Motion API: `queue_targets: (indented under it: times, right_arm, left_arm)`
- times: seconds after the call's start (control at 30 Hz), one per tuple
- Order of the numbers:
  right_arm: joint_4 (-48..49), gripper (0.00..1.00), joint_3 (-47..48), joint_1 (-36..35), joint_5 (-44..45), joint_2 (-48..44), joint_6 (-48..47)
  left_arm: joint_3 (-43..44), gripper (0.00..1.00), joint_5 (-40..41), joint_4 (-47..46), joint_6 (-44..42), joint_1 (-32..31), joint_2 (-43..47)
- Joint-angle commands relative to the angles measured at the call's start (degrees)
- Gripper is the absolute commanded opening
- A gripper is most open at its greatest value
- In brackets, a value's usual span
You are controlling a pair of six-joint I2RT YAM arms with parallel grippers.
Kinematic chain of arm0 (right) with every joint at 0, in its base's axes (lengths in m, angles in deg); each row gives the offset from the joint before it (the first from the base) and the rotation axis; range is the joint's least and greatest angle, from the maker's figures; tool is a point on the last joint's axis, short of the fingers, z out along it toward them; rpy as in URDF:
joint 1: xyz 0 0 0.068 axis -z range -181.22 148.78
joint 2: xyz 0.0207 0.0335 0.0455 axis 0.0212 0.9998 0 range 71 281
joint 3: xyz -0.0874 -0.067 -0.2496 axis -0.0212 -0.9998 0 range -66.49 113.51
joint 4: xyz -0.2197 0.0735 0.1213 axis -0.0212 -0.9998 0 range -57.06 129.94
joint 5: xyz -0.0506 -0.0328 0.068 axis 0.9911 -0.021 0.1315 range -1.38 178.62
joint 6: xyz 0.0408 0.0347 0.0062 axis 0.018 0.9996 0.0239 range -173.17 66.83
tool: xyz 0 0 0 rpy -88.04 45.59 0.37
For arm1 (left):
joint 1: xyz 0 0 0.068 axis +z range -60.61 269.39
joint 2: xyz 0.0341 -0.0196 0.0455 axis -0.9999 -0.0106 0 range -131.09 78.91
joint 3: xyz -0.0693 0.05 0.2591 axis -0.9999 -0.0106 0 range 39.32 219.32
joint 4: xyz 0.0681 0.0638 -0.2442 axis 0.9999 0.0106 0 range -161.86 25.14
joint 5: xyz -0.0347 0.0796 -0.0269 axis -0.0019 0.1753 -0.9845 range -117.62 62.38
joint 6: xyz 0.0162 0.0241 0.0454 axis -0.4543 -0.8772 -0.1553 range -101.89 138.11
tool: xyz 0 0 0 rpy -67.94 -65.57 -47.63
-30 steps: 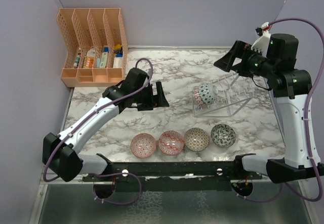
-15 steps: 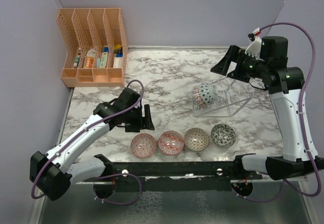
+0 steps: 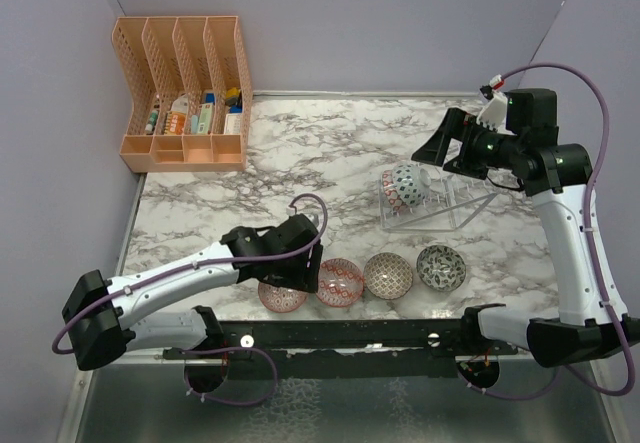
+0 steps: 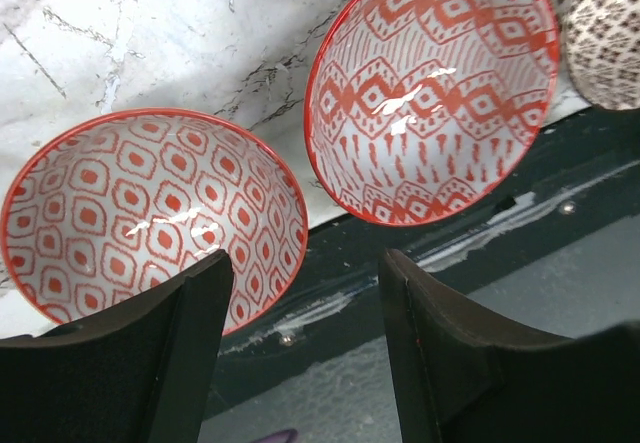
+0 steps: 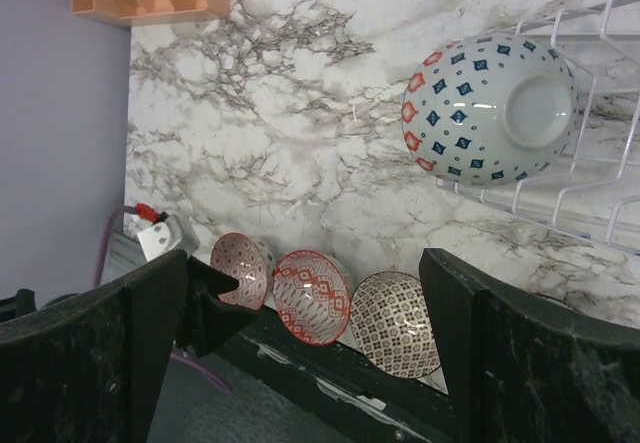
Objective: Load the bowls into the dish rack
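Four bowls sit in a row at the table's near edge: a red bowl [image 3: 280, 295], a second red bowl [image 3: 340, 281], a brownish bowl [image 3: 388, 275] and a dark grey-green bowl [image 3: 441, 267]. My left gripper [image 3: 296, 271] is open just above the near right rim of the leftmost red bowl [image 4: 150, 213], with one finger [image 4: 190, 363] over that rim. The second red bowl [image 4: 435, 93] lies to its right. A blue-patterned bowl [image 3: 405, 185] stands on its side in the wire dish rack [image 3: 455, 201]. My right gripper [image 3: 440, 145] is open and empty, above the rack's far side.
An orange file organiser [image 3: 185, 93] with small items stands at the back left. The black frame rail [image 3: 350, 335] runs right along the table's near edge in front of the bowls. The right wrist view shows the blue bowl [image 5: 490, 108] against the rack wires [image 5: 600, 198].
My left arm has swung from the middle of the table down to the near edge, over the leftmost red bowl. My right gripper has shifted slightly lower and stays open.
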Motion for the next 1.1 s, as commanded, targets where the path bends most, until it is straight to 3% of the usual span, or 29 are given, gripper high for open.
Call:
queue_targets:
  times: [0.0,0.23,0.47,0.67,1.07]
  right_arm:
    - [0.60,0.99,1.83,0.27,-1.51,0.21,-0.85]
    - [-0.49,0.98,5.60,0.30,-1.85,2.77,-1.93]
    - [0.18,0.98,5.39,0.31,-2.20,3.00,-2.02]
    - [-0.04,0.98,5.21,0.26,-1.83,2.46,-2.46]
    - [0.69,0.98,4.85,0.26,-1.32,1.59,-2.26]
  left_arm:
    - [-4.33,0.62,8.55,-4.76,2.31,-5.09,-0.57]
    - [-7.05,0.62,17.66,-5.11,7.38,-14.33,-1.91]
    - [-9.38,0.52,22.14,-4.65,9.46,-15.97,-2.36]
    - [-11.41,0.41,23.19,-4.94,10.32,-16.29,-2.36]
    - [-13.73,0.04,22.50,-5.63,10.41,-16.67,-2.24]
